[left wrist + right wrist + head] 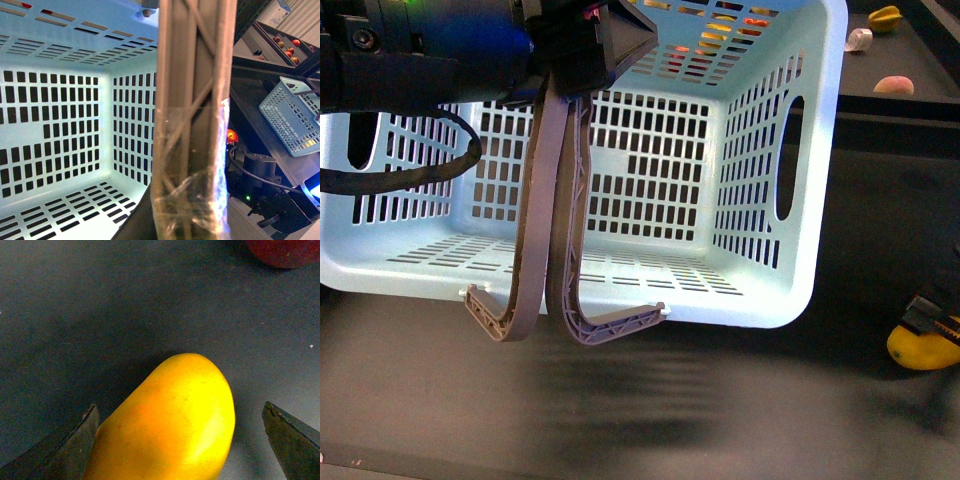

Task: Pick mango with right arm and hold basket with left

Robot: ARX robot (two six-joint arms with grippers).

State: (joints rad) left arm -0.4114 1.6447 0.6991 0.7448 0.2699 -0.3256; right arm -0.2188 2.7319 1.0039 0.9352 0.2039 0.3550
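In front of the robot, the pale blue basket (760, 305) fills the middle, and the left gripper (545, 325) hangs across its near rim with both long fingers drawn close together; whether they pinch the wall between them cannot be told. Well apart from it, at the robot's right, the mango (175, 420) lies on the dark table (720, 420), and the right gripper (181, 442) is spread wide, one finger on either side and neither touching. The step in hand looks to be the grasp on the fruit, so the next move likely calls for closing squarely across its middle.
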